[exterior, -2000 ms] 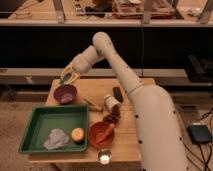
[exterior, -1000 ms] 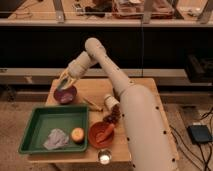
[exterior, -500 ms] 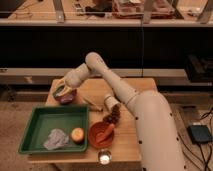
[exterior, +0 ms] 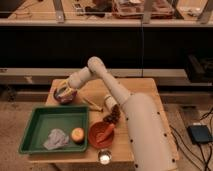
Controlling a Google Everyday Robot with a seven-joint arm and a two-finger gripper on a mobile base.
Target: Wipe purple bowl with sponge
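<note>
The purple bowl (exterior: 64,97) sits at the back left corner of the wooden table (exterior: 145,87), just behind the green tray. My gripper (exterior: 65,90) is above the bowl, reaching in from the right. It is shut on a pale yellow sponge (exterior: 63,92). Gripper and sponge hide most of the bowl's inside.
A green tray (exterior: 35,131) at front left holds a grey cloth (exterior: 55,139) and an orange fruit (exterior: 77,134). To its right are an orange-red bowl (exterior: 102,135) with a utensil, a small white cup (exterior: 104,158), a wooden stick (exterior: 92,104) and a lying can (exterior: 110,103).
My gripper has come down and a little to the left with the sponge, closer to the bowl. Nothing else on the table moved.
</note>
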